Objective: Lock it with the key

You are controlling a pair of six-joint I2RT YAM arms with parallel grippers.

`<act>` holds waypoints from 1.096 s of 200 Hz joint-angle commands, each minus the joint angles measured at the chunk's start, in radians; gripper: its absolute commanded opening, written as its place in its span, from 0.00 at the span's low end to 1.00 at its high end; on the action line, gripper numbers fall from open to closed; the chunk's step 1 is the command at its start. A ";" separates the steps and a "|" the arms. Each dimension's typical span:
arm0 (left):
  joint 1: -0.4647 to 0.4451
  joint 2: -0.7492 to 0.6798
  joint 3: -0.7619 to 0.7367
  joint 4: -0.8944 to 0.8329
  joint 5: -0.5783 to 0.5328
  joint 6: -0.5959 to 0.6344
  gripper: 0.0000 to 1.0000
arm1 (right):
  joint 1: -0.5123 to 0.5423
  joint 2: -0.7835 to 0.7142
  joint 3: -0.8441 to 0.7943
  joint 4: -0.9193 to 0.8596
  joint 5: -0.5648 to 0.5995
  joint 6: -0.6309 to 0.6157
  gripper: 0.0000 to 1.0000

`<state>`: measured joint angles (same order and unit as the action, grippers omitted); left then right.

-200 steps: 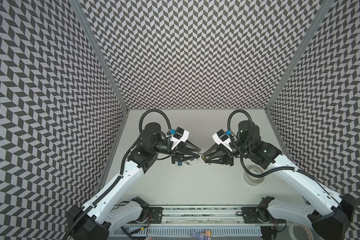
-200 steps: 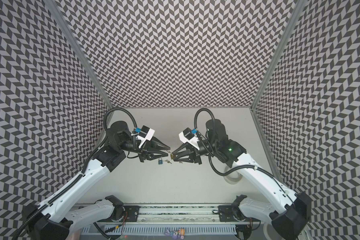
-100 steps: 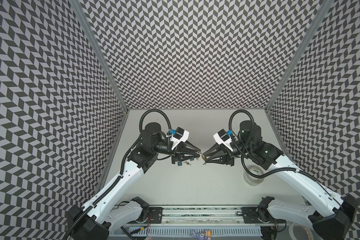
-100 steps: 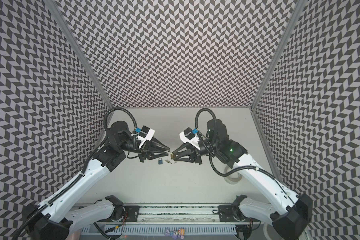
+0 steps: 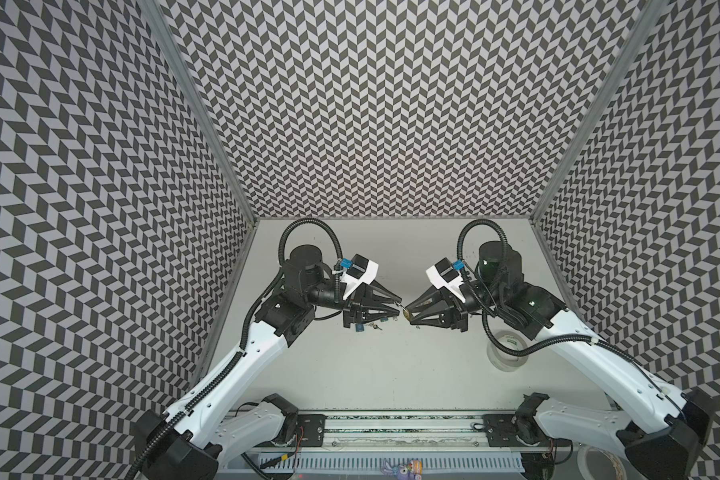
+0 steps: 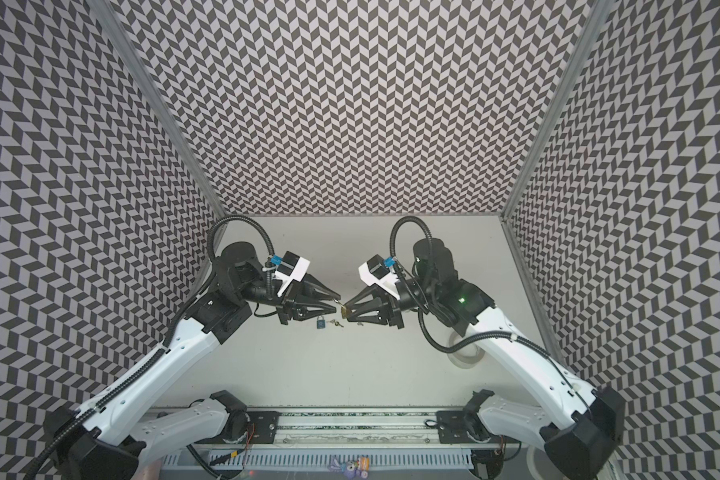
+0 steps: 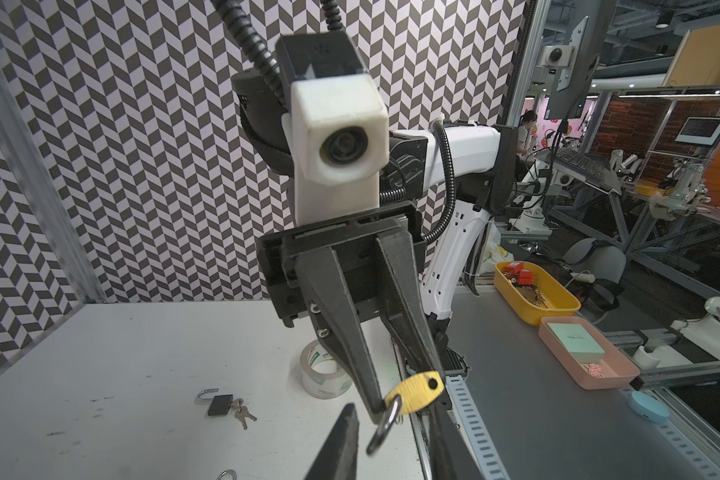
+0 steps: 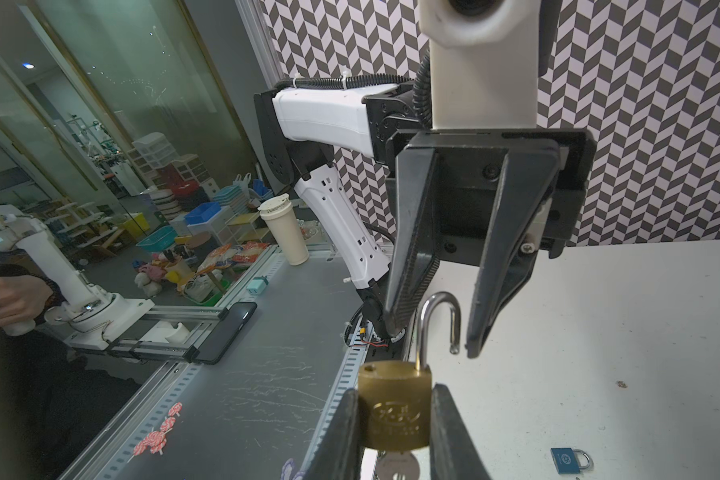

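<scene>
My right gripper point(image 8: 395, 392) is shut on the body of a brass padlock point(image 8: 393, 411), held above the table with its steel shackle point(image 8: 437, 324) swung open. A silvery key head point(image 8: 393, 465) shows just under the padlock body. My left gripper point(image 8: 433, 340) faces it with jaws apart, one finger on each side of the shackle; no contact shows. In the left wrist view the padlock point(image 7: 416, 388) sits at the tips of my left gripper point(image 7: 391, 419). In both top views the left gripper point(image 5: 400, 304) point(image 6: 339, 302) and right gripper point(image 5: 408, 313) point(image 6: 346, 312) meet tip to tip.
A blue padlock point(image 6: 321, 322) point(image 8: 566, 459) and loose keys point(image 6: 335, 323) lie on the white table under the grippers. A dark padlock with keys point(image 7: 219, 405) rests on the table too. A clear tape roll point(image 5: 506, 349) point(image 7: 323, 370) stands by the right arm.
The two grippers have stayed about where they were, their tips close together. The padlock's shackle still sits between the left fingers.
</scene>
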<state>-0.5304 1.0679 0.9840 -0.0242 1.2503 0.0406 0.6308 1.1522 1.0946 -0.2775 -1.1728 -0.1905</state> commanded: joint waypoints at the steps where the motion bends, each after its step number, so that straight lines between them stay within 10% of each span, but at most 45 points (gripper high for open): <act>1: -0.006 0.006 0.042 -0.008 0.003 0.014 0.32 | 0.000 0.015 0.011 0.012 -0.006 -0.011 0.00; 219: -0.006 0.001 0.056 -0.035 -0.032 0.030 0.00 | 0.001 -0.031 0.000 0.101 0.027 0.039 0.00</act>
<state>-0.5308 1.0756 1.0142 -0.0475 1.2243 0.0666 0.6315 1.1427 1.0939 -0.2398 -1.1423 -0.1471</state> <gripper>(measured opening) 0.048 0.233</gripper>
